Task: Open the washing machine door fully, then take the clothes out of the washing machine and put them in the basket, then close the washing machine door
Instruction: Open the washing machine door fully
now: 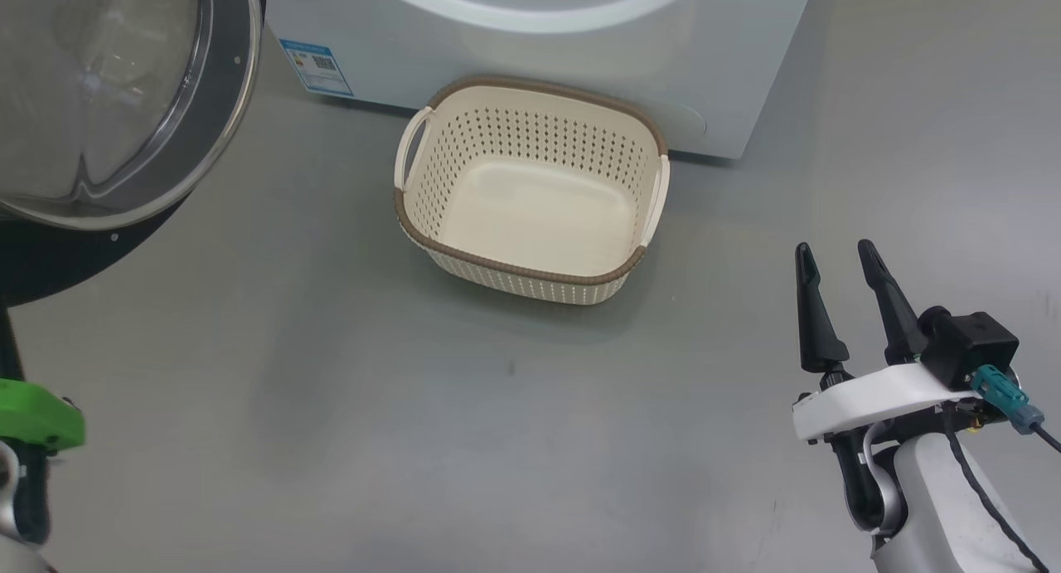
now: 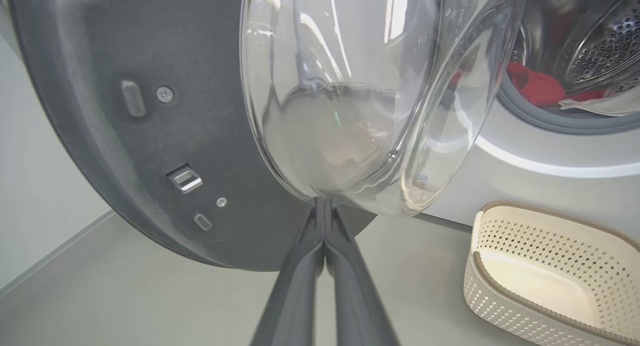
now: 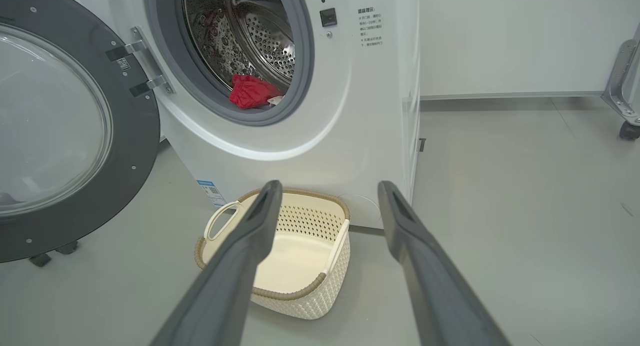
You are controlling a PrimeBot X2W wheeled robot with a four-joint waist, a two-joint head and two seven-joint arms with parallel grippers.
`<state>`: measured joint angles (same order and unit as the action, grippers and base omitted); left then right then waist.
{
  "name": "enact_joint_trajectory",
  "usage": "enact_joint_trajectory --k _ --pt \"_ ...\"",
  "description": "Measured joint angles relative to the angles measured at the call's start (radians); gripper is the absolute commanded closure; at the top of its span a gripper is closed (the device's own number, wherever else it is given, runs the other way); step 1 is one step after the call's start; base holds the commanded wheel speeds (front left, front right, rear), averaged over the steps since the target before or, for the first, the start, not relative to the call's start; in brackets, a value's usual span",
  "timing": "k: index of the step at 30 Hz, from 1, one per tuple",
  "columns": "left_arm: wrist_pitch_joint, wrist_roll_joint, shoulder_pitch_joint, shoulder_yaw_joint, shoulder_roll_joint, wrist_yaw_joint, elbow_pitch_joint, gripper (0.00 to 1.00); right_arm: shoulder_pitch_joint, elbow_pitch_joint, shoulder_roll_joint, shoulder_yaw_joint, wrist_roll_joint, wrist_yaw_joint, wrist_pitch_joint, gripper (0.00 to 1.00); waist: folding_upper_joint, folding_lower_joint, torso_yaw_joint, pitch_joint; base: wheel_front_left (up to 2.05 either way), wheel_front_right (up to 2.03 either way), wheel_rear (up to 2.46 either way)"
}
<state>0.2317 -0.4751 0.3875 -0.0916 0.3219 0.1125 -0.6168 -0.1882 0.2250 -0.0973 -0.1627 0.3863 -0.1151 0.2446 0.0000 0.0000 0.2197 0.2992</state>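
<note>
Two long dark fingers of the left gripper [image 2: 324, 204] rise from the bottom of the left wrist view, pressed together along their length and pinching nothing. Their tips lie at the lowest edge of the bulging clear glass bowl of the washing machine door [image 2: 100, 115], a large round door with a wide dark grey inner rim. Whether the tips touch the glass cannot be told. The door stands swung open.

In the right wrist view, the right gripper [image 3: 330, 187] holds its two dark fingers spread wide apart and empty, pointing toward the lower front of the washing machine [image 3: 350, 115], a big white boxy front-loader with a grey gasket around its steel drum.

Low on the washer's front is a small blue label sticker [image 1: 315, 65] with a QR code and white print too small to read. Beside the drum opening are short columns of small dark printed text [image 3: 370, 28], also too small to read. They sit next to a little dark square [image 3: 328, 16].

The clothes [image 3: 250, 91], a crumpled bright red garment with a white piece beside it, lie at the front lip of the drum. They are well apart from both pairs of fingers.

The basket [image 3: 310, 306], cream perforated plastic, rounded-rectangular with a brown woven-look rim and side handles, stands empty on the grey floor [image 1: 331, 440] just in front of the washer. In the right wrist view the left finger crosses in front of it.
</note>
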Motion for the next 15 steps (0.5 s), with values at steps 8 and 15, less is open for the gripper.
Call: enact_joint_trajectory --k 8,15 --pt "0.007 0.025 -0.072 0.092 -0.072 0.007 0.033 1.0 0.044 0.018 0.002 0.021 0.006 0.0 0.003 0.0 0.0 0.0 -0.017 -0.088 0.0 0.0 0.0" --pt "0.008 0.028 -0.132 0.136 -0.117 0.008 0.07 1.0 0.064 0.025 0.007 0.02 0.011 0.0 0.003 0.0 0.0 0.0 -0.035 -0.154 0.0 0.0 0.0"
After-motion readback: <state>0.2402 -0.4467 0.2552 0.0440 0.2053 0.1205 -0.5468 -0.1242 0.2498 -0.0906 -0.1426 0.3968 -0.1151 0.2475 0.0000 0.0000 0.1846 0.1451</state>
